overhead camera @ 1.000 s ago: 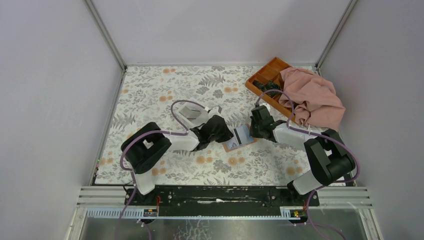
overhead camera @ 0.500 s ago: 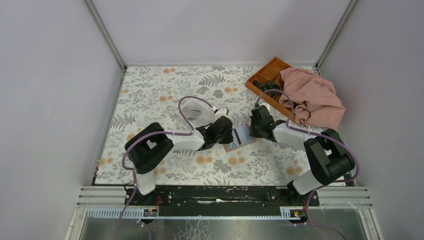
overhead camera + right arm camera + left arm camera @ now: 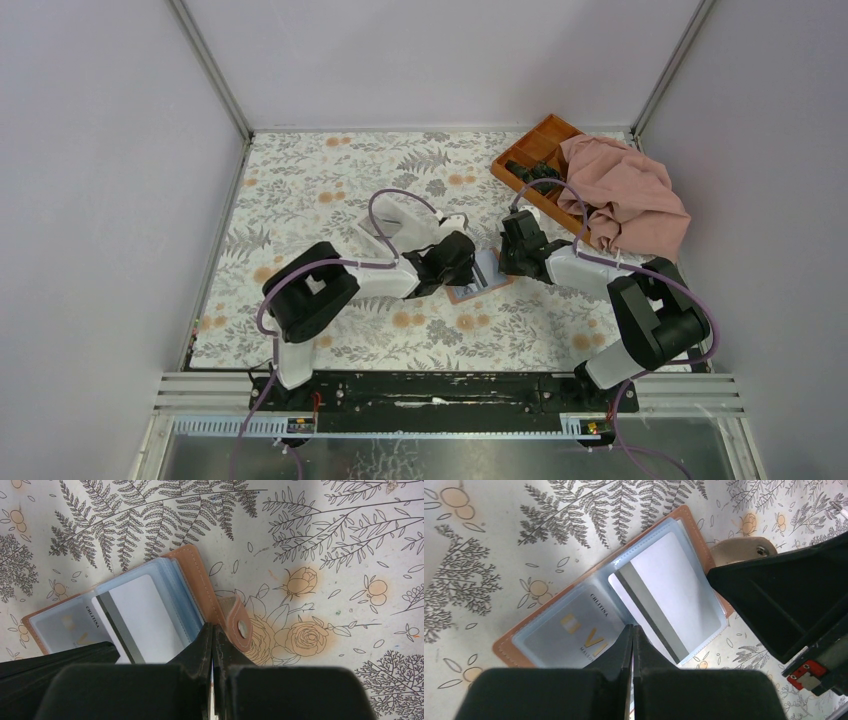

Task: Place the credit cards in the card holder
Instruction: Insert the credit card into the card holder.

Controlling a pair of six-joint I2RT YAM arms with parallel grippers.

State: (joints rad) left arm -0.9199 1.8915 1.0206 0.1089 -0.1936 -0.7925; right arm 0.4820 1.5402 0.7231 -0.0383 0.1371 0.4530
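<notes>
On the pale blue card [image 3: 574,630] lying under the clear sleeve of the open card holder [image 3: 502,646], a line of small dark print is seen, read roughly as "CHLETINA". At about 7 o'clock from it, large gold letters "VI" are shown, with a smaller gold word beneath that begins "MALLO" and is cut off. The same small print is made out in the right wrist view.

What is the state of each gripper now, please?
Left gripper: closed, holding nothing visible.
Right gripper: closed, holding nothing visible.
</notes>
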